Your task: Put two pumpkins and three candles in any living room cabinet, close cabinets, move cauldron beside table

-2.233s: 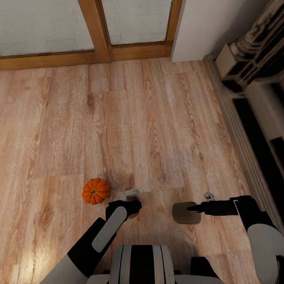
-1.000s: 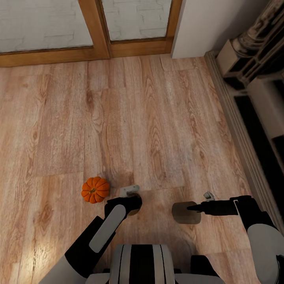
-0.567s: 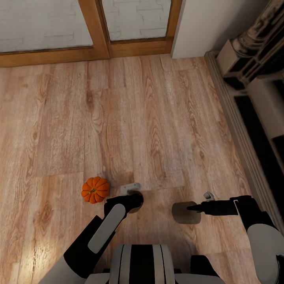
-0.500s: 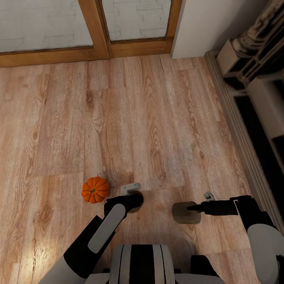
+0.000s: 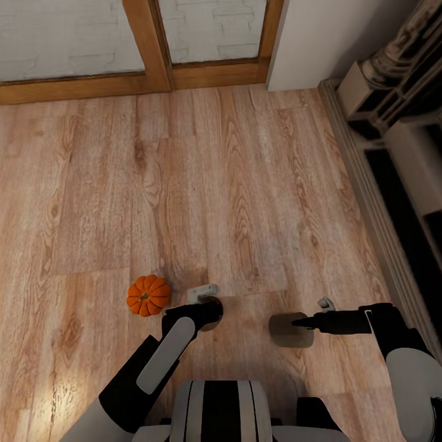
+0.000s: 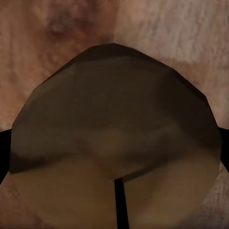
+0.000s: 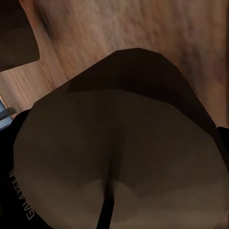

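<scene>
Wood-framed glass door (image 5: 147, 43), ornate fireplace (image 5: 399, 80)

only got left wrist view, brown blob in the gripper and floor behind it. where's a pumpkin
Observer: Head view shows one pumpkin on the floor, just left of the left gripper and its brown object, not touching.
Operator: right arm free?
Observer: No, the right gripper holds a tan cylinder at its tip.
Operator: what's on my right
Observer: A dark fireplace runs along the right wall.
</scene>
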Robot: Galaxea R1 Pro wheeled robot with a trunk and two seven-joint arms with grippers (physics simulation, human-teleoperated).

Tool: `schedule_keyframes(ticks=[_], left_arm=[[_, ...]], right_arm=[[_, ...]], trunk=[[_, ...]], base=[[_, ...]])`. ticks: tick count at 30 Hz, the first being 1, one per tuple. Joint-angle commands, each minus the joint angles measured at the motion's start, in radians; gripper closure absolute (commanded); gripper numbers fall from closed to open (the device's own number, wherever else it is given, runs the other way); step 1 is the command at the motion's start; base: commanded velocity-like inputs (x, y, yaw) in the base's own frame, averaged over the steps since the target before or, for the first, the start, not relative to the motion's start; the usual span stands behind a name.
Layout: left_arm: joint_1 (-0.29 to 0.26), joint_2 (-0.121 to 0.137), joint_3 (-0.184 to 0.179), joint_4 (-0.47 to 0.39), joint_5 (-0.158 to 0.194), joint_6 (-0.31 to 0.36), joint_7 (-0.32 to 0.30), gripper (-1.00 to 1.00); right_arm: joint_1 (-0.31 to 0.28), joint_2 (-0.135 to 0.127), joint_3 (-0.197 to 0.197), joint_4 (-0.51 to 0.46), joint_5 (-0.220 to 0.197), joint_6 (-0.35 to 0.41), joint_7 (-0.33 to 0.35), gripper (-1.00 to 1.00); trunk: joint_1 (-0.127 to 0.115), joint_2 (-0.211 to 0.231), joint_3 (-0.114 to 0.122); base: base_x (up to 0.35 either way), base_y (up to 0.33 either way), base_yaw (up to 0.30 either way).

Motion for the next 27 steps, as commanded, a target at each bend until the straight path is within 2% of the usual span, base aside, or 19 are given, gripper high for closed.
schedule_keyframes(ticks=[1, 18, 20, 21, 22, 25, 26, 27], left_arm=[[-0.001, 0.0, -0.001, -0.001, 0.007, 0.003, 0.009, 1.0], [-0.001, 0.003, 0.001, 0.014, 0.009, 0.001, 0.009, 1.0], [-0.001, 0.015, 0.0, 0.015, 0.01, 0.001, 0.009, 1.0], [-0.001, 0.03, 0.0, 0.016, 0.011, 0.001, 0.008, 1.0], [-0.001, 0.061, -0.002, 0.017, 0.015, 0.002, 0.008, 1.0], [0.002, 0.067, -0.004, 0.04, 0.02, 0.004, 0.003, 1.0], [0.006, 0.068, -0.005, 0.062, 0.075, 0.003, 0.0, 1.0], [0.007, 0.069, -0.006, 0.063, 0.087, 0.003, 0.0, 1.0]], right_arm=[[-0.001, 0.001, -0.007, -0.003, 0.014, 0.01, 0.008, 1.0], [-0.001, 0.003, -0.007, -0.006, 0.013, 0.01, 0.009, 1.0], [-0.001, 0.004, -0.001, -0.006, 0.014, 0.01, 0.008, 1.0], [-0.001, 0.003, 0.011, -0.006, 0.014, 0.01, 0.007, 1.0], [-0.001, 0.003, 0.022, -0.005, 0.014, 0.005, 0.005, 1.0], [-0.001, 0.001, 0.025, -0.005, 0.024, -0.027, 0.001, 1.0], [-0.001, 0.001, 0.029, -0.015, 0.058, -0.032, 0.002, 1.0], [-0.001, 0.001, 0.03, -0.017, 0.068, -0.033, 0.002, 1.0]], trunk=[[-0.001, 0.0, 0.003], [-0.008, 0.004, 0.069], [-0.009, 0.004, 0.077], [-0.01, 0.005, 0.081], [-0.01, 0.005, 0.085], [-0.011, 0.006, 0.096], [-0.012, 0.006, 0.1], [-0.012, 0.006, 0.104]], base=[[0.0, 0.0, 0.0], [0.0, 0.0, 0.0], [0.0, 0.0, 0.0], [0.0, 0.0, 0.0], [0.0, 0.0, 0.0], [0.0, 0.0, 0.0], [0.0, 0.0, 0.0], [0.0, 0.0, 0.0]])
